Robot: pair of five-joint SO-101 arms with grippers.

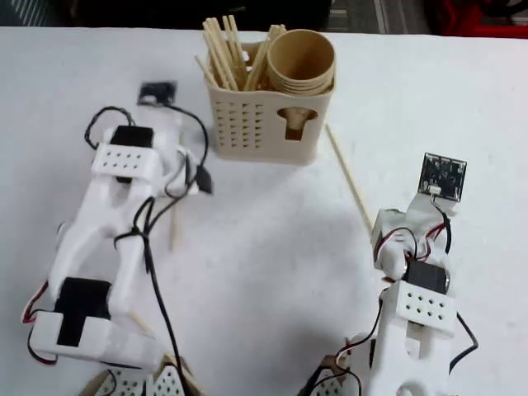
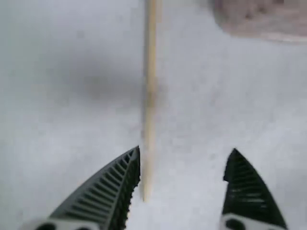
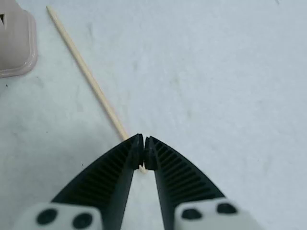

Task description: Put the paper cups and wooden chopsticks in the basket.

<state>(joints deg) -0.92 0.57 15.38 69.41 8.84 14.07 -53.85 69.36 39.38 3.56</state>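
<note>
1. Beige perforated plastic basket stands far-centre on the white tabletop
2. Right tool is shut above the near end of a thin wooden chopstick pointing toward the basket
3. Left tool gapes around a second wooden chopstick

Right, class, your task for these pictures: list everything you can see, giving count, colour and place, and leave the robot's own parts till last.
basket: one, beige, middle of the table's far side.
bundled chopsticks: many, pale wood, standing in the basket beside the cups.
paper cups: a nested stack, number unclear, tan, in the basket.
right chopstick: one, pale wood, on the table, running from near the basket to the right gripper.
left chopsticks: two, pale wood, flat on the table under the left arm.
table: one, white.
left gripper: one, black fingers, open, one left chopstick's end between them.
right gripper: one, black fingers, shut above the right chopstick's end.
</note>
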